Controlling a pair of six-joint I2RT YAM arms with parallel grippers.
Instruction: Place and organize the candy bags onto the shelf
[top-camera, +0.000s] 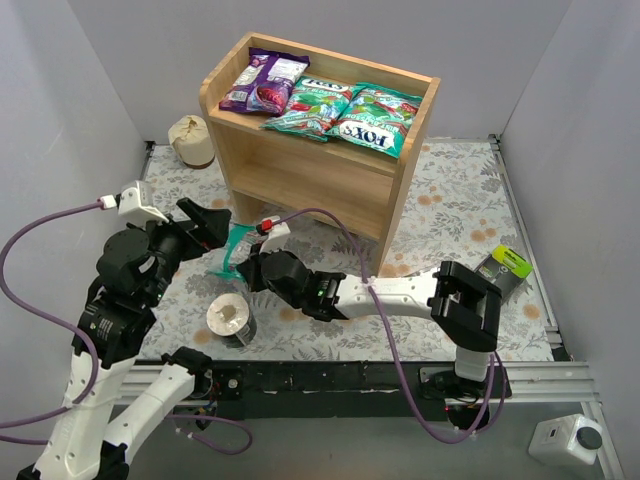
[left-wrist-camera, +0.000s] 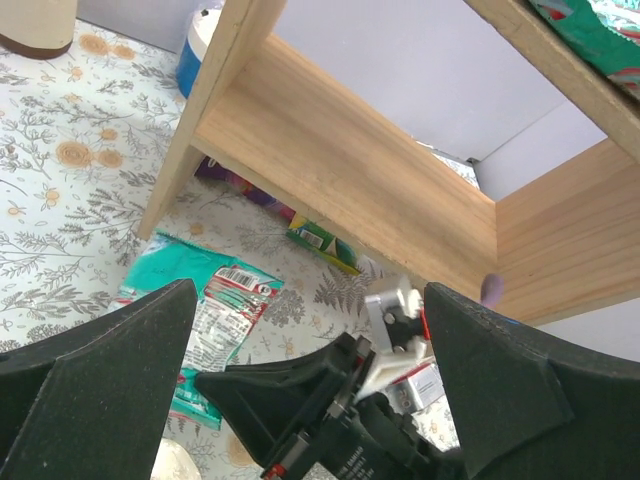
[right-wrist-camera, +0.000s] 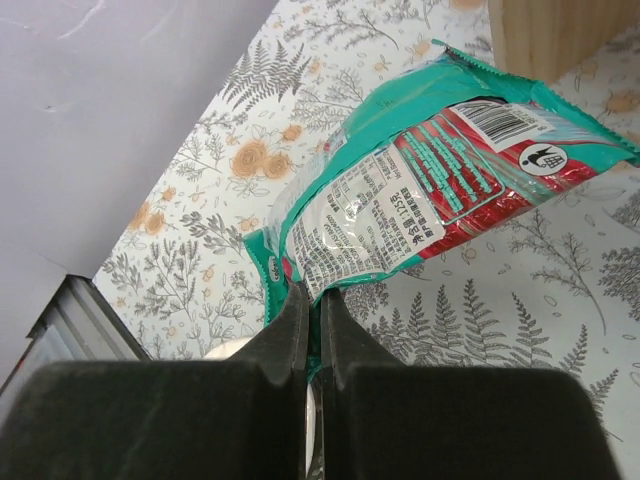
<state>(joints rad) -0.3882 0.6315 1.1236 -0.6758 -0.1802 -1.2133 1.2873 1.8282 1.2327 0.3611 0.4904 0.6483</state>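
Note:
The wooden shelf (top-camera: 320, 150) stands at the back. On its top tier lie a purple candy bag (top-camera: 262, 80) and two green-teal FOX'S bags (top-camera: 315, 105) (top-camera: 376, 120). My right gripper (top-camera: 250, 268) is shut on the edge of another teal candy bag (top-camera: 230, 250), in front of the shelf's left corner. In the right wrist view the fingers (right-wrist-camera: 312, 300) pinch the bag (right-wrist-camera: 430, 190), its printed back facing up. My left gripper (top-camera: 212, 225) is open and empty just left of that bag. In the left wrist view (left-wrist-camera: 310, 295) it is spread wide around the right gripper (left-wrist-camera: 330, 410), with the bag (left-wrist-camera: 200, 300) below.
A grey can stands near the front, under the held bag. A beige roll (top-camera: 190, 140) sits left of the shelf. A green-yellow packet (top-camera: 505, 265) lies at the right. Coloured packets (left-wrist-camera: 320, 238) show beneath the shelf's lower board (left-wrist-camera: 330, 170).

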